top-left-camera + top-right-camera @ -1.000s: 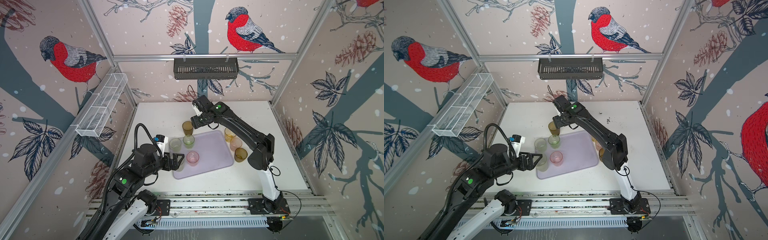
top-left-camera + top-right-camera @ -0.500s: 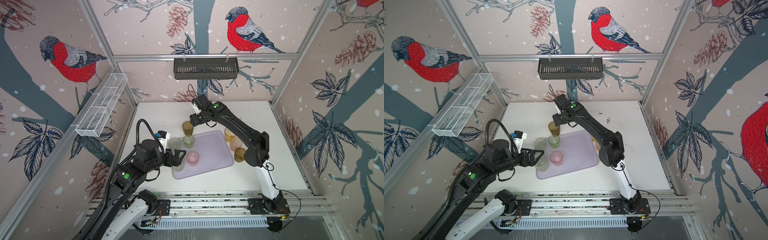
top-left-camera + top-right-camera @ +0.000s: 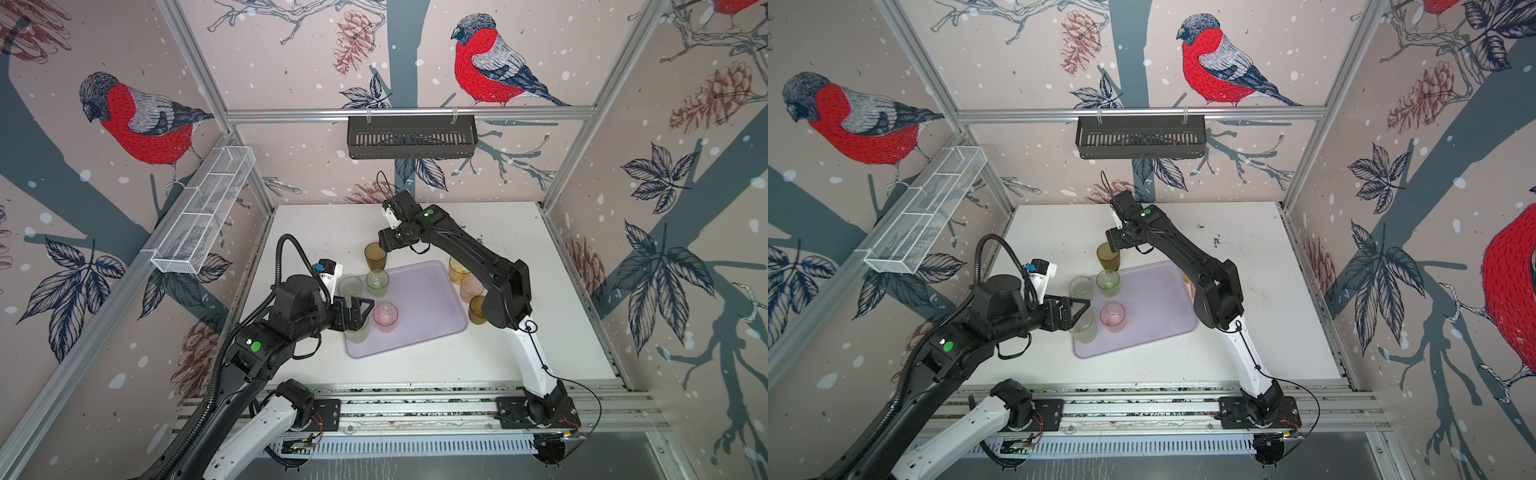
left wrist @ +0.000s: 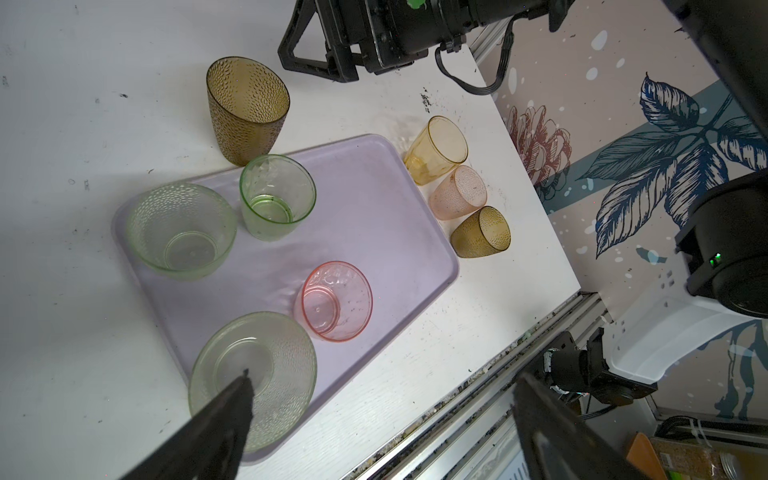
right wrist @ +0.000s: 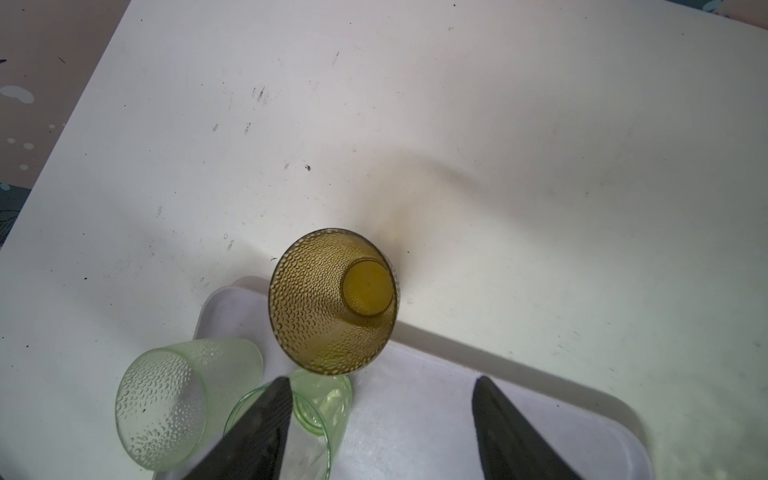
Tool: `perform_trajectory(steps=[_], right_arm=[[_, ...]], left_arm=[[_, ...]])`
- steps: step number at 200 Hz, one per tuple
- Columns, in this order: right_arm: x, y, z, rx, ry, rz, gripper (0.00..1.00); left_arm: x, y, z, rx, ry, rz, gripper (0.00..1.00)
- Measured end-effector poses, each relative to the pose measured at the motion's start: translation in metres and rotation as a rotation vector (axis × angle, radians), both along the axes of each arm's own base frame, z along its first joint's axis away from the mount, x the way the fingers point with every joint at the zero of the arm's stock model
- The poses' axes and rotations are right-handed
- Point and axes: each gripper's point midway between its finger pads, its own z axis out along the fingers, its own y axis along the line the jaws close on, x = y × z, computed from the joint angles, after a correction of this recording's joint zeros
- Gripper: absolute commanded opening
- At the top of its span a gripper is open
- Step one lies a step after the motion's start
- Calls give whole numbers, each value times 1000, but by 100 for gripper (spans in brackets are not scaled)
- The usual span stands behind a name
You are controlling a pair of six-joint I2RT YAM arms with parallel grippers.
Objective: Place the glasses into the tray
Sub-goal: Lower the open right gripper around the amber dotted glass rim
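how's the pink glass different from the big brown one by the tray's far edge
The pink glass stands inside the tray; the big brown glass stands on the table just outside its far rim. The pink glass is pale pink, the brown glass dark amber-brown and dimpled. The brown glass looks taller than the pink one. Both are upright, open end up, empty.

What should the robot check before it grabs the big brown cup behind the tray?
1. Is the right gripper open: ok.
2. Is the brown cup upright on the table, just outside the tray: ok.
3. Is that cup between the gripper's jaws: not ok, it sits ahead of them.
4. Is there bare room on the tray: ok.
5. Is there space beside the bright green cup close by: ok.
6. Is the left gripper open and holding nothing: ok.
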Motion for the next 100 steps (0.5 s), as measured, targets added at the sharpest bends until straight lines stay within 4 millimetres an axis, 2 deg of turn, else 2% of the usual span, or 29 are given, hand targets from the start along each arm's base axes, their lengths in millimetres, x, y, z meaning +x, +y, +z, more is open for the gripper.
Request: perform_trajectory(steps=[43, 100], right_arm=[[0, 5, -9, 9, 17, 12, 74], [6, 7, -19, 15, 21, 11, 75]], left_arm=[[1, 0, 0, 0, 0, 1, 97], [1, -1, 0, 2, 5, 1, 97]])
